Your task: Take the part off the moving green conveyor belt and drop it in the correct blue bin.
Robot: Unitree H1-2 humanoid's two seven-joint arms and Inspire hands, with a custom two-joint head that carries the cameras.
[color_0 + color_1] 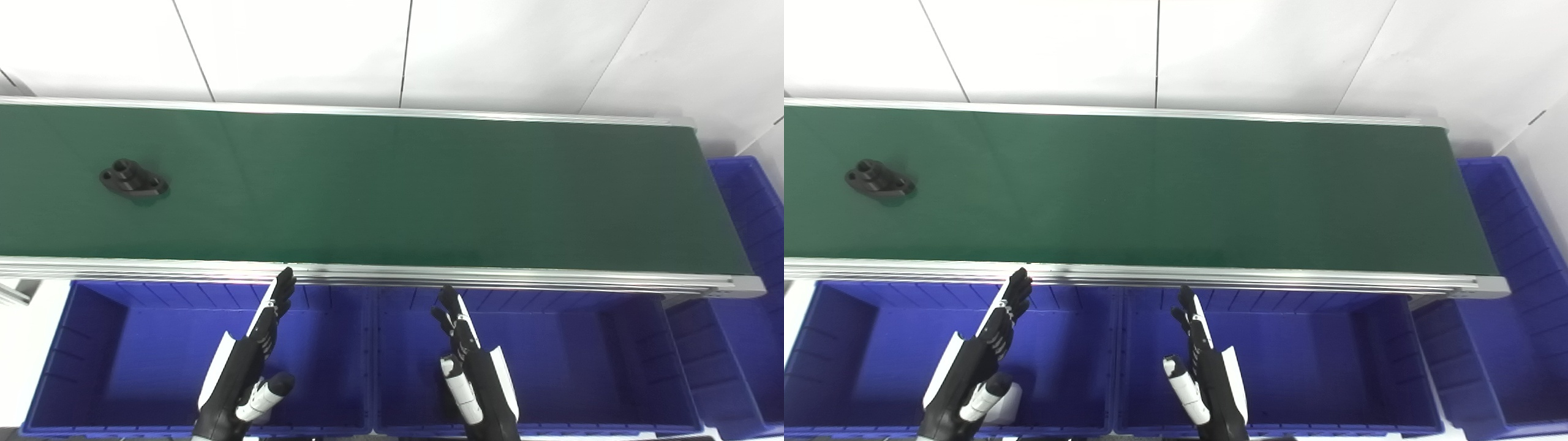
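Note:
A black part [133, 180] with round holes lies on the green conveyor belt [392, 190] at its left end; it also shows in the right eye view [879, 180]. My left hand [254, 361] is open and empty, held edge-on over the left blue bin [98, 361], fingers pointing at the belt's near rail. My right hand [468, 361] is open and empty over the middle blue bin [576, 361]. Both hands are far to the right of the part and below the belt.
A third blue bin [750, 245] stands past the belt's right end. An aluminium rail [429, 275] edges the belt's near side, just beyond my fingertips. A small white object [1007, 401] lies in the left bin behind my left hand. A white wall is behind.

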